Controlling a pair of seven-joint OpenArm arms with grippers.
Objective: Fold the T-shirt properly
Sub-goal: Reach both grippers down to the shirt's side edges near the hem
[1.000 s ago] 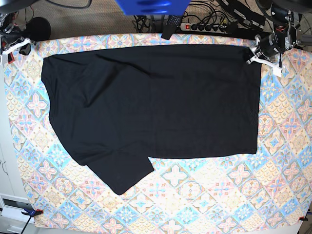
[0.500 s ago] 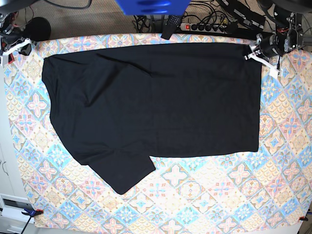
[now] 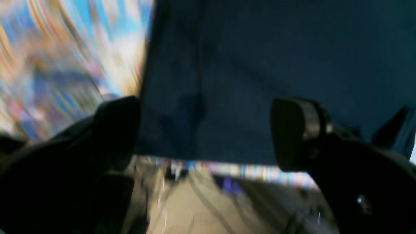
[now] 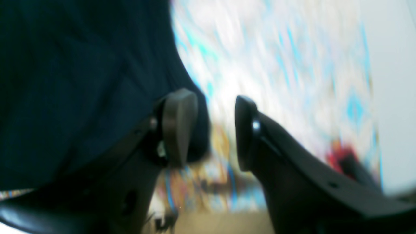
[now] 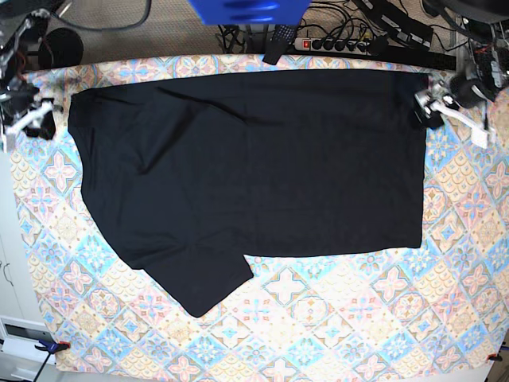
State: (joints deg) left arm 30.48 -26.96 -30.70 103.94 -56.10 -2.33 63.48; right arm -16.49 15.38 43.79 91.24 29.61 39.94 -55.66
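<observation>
The black T-shirt lies flat on the patterned cloth, one sleeve pointing to the front left. My left gripper stands open just off the shirt's back right corner. In the left wrist view its fingers are spread wide above that corner of the T-shirt, with nothing clamped. My right gripper is beside the shirt's back left corner. The right wrist view shows the right gripper open with a bare gap, and the T-shirt just to its left.
The patterned tablecloth shows in a wide strip in front of the shirt. Behind the table's back edge lie a power strip and cables. A blue object hangs at the top middle.
Both grippers have opened. The left one has slid off the shirt's back right corner toward the right. The right one has come forward, nearer the back left corner.
</observation>
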